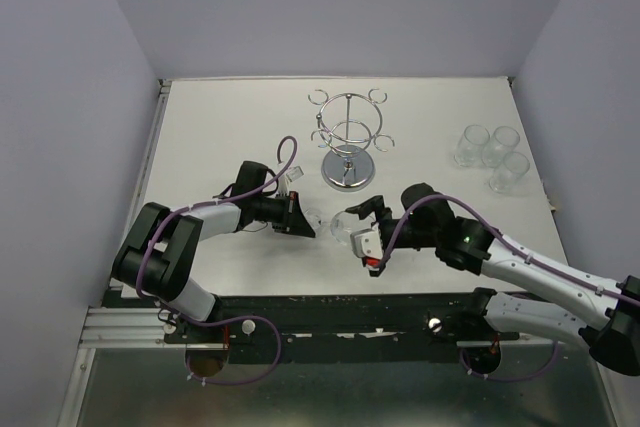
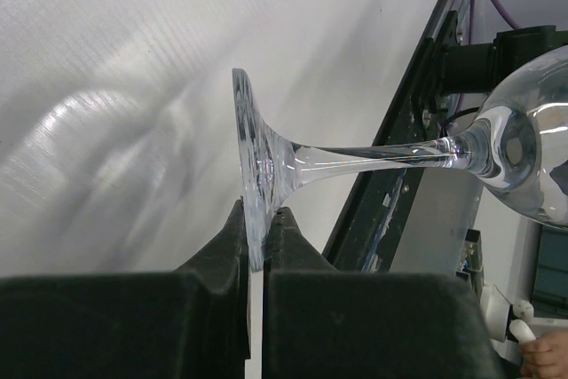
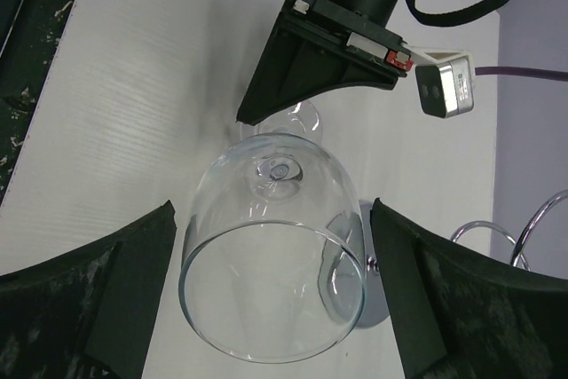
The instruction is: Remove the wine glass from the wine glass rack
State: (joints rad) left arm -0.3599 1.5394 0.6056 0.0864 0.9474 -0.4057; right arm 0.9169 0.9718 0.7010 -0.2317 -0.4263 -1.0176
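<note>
Near the table (image 1: 230, 117) front edge, note that the left gripper (image 2: 257, 219) is clenched on the foot rim of the wine glass (image 2: 355, 161). The glass is held in the air with its long axis running left to right: foot to the left, bowl to the right. The right gripper (image 3: 271, 219) is released, one jaw just beside the bowl on each side; contact cannot be confirmed. Treat the right arm as nearer the bowl. Farther back, the wine glass rack (image 1: 347, 142) stands empty, with three glasses (image 1: 490, 152) at far right.
</note>
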